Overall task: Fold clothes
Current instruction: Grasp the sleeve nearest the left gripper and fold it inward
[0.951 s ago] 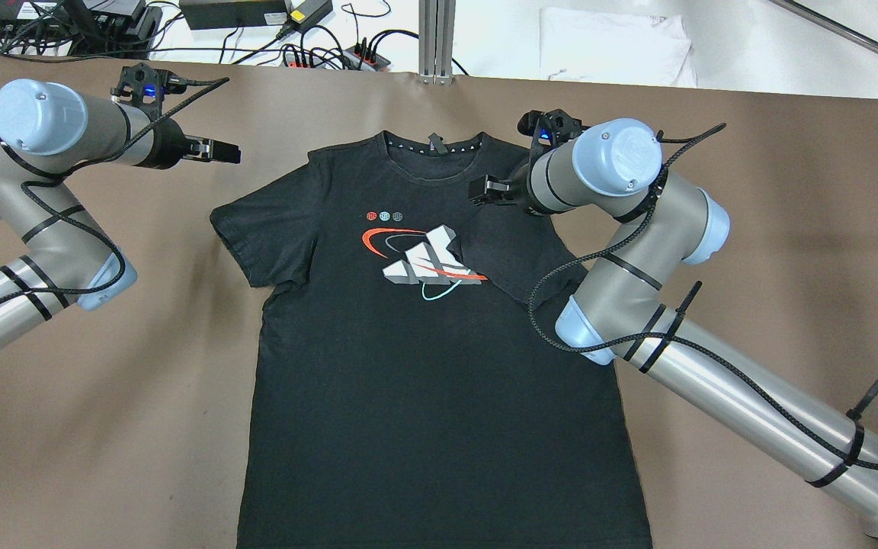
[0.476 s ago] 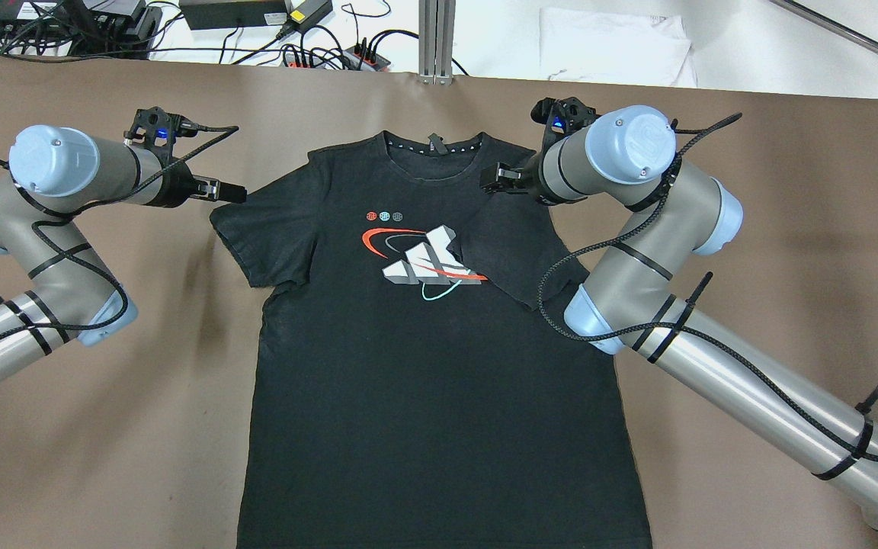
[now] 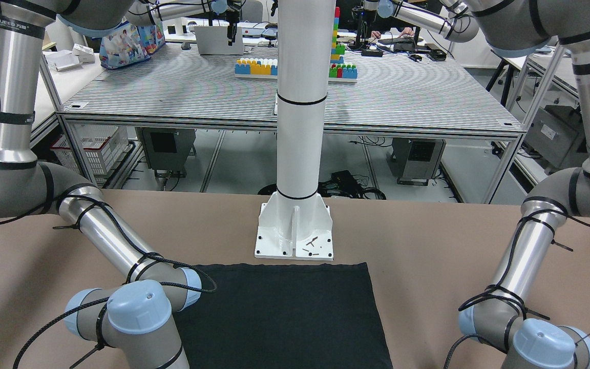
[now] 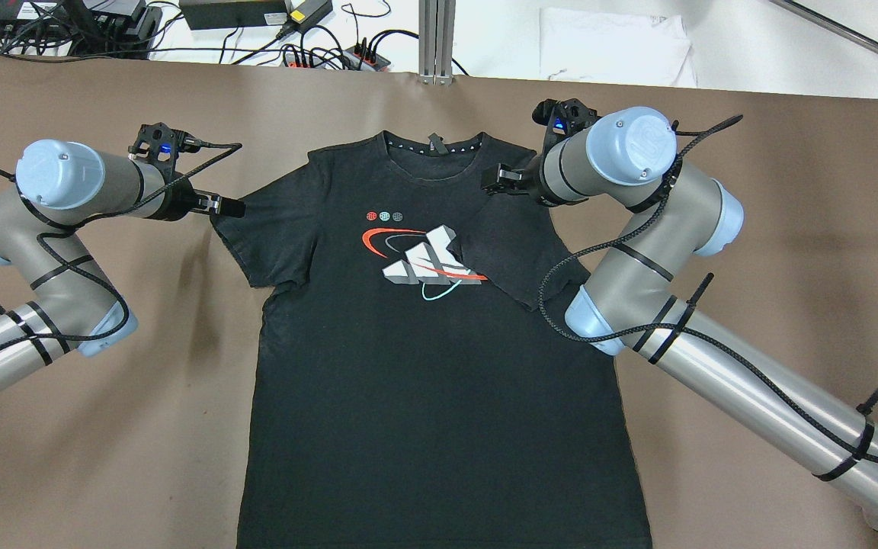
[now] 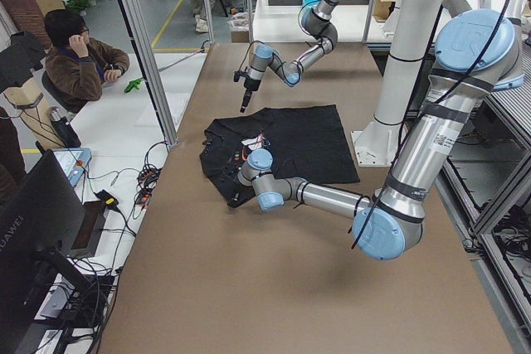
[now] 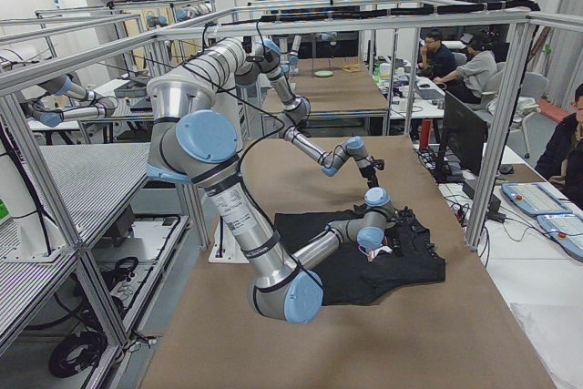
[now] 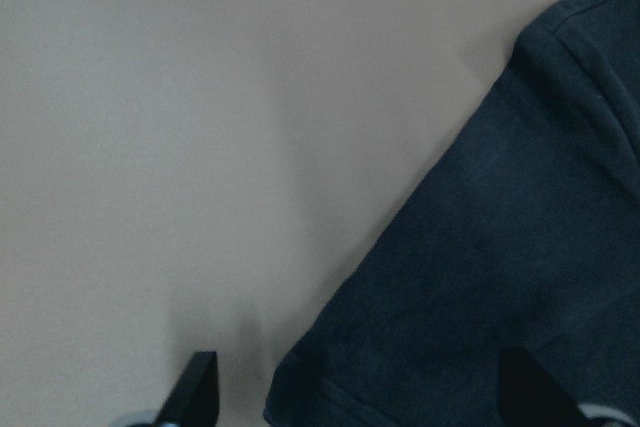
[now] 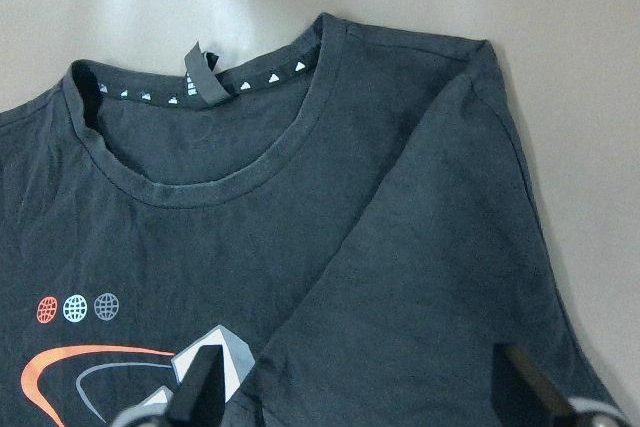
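A black T-shirt (image 4: 424, 366) with a red and white chest logo lies flat on the brown table, collar far from me. Its sleeve on the view's right (image 4: 507, 244) is folded in over the chest. The other sleeve (image 4: 264, 229) lies spread out. My left gripper (image 4: 229, 207) is open, low at that sleeve's outer corner; in the left wrist view the corner (image 7: 330, 387) lies between the fingertips (image 7: 200, 387). My right gripper (image 4: 494, 181) is open and empty above the folded sleeve's shoulder (image 8: 450, 247). The shirt's hem shows in the front-facing view (image 3: 285, 307).
Beyond the table's far edge are cables and power strips (image 4: 317, 49), an aluminium post (image 4: 435, 38) and a white cloth (image 4: 614, 46). The white robot pedestal (image 3: 295, 230) stands at the shirt's hem. Bare brown table lies on both sides of the shirt.
My left gripper has moved nearer me, from the bare table to the spread sleeve's corner. My right gripper drew back a little toward the shoulder, then held still.
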Robot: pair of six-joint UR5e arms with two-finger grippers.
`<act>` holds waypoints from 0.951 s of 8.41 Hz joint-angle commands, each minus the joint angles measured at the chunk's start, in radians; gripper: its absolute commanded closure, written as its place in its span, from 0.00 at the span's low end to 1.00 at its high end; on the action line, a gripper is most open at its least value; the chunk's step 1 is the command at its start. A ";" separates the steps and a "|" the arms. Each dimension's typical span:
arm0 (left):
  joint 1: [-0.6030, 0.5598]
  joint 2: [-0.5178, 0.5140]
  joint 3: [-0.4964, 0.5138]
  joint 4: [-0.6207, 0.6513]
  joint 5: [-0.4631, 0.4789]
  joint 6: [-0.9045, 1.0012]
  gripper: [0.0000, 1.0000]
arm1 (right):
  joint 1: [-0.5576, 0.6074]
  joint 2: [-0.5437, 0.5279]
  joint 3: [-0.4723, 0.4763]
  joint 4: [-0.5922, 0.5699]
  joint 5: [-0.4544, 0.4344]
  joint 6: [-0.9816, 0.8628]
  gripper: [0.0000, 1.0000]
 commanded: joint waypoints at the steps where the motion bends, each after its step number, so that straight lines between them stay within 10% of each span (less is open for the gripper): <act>1: 0.023 0.007 0.011 -0.001 0.003 0.004 0.10 | -0.006 -0.003 0.005 -0.002 0.000 0.002 0.06; 4: 0.024 0.008 0.013 0.002 0.003 0.007 0.12 | -0.004 -0.004 0.006 -0.002 0.000 0.002 0.06; 7: 0.024 0.011 0.014 0.002 0.004 0.007 0.72 | -0.006 -0.004 0.008 -0.002 0.000 0.002 0.06; 8: 0.024 0.011 0.023 0.002 0.008 0.007 0.72 | -0.006 -0.004 0.008 -0.002 0.002 0.002 0.06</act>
